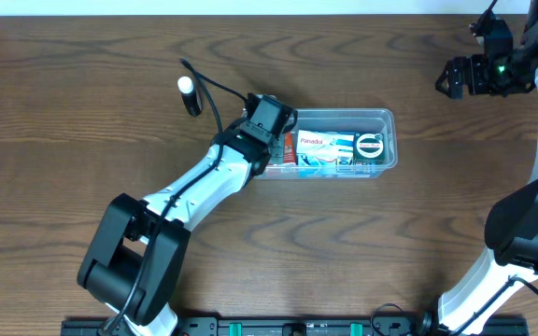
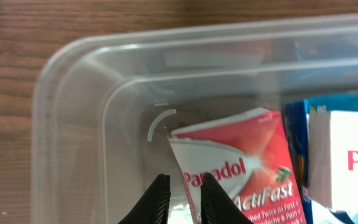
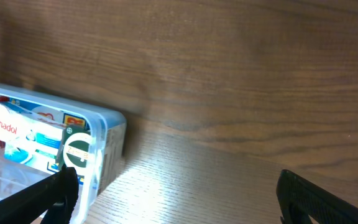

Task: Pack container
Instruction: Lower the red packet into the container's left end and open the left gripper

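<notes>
I see the container [image 1: 388,117] sitting right of centre on the table [image 1: 82,112], with medicine boxes [image 1: 327,149] inside. At its left end my left gripper [image 2: 184,198] is closing over the red Panadol box [image 2: 241,162]. My right gripper [image 1: 449,77] hangs wide open, well apart near the far right corner.

overhead bright, even | wrist views soft | glare on table [image 3: 164,179], probably
</notes>
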You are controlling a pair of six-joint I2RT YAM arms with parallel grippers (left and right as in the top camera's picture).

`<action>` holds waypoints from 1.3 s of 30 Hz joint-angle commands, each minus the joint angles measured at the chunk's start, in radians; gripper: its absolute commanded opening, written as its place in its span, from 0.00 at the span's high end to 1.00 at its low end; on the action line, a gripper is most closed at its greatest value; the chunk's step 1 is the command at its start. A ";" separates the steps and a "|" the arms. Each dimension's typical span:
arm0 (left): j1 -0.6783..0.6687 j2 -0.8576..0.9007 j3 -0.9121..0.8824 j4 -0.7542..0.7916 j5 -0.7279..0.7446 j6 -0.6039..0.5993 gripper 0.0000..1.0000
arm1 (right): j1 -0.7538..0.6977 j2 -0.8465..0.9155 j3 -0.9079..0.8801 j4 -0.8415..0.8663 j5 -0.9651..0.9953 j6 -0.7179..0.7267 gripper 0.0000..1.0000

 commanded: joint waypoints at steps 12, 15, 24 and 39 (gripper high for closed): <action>0.018 0.021 0.020 -0.010 -0.014 0.009 0.94 | -0.007 0.000 0.018 0.000 -0.004 0.014 0.01; 0.018 0.022 0.020 -0.010 -0.013 0.009 0.94 | -0.007 0.000 0.018 -0.001 -0.003 0.014 0.01; 0.018 0.036 0.019 -0.009 -0.013 0.009 0.94 | -0.007 0.000 0.018 0.000 -0.003 0.014 0.01; 0.018 0.074 0.020 0.024 0.056 0.010 0.94 | -0.007 0.000 0.018 0.000 -0.003 0.014 0.01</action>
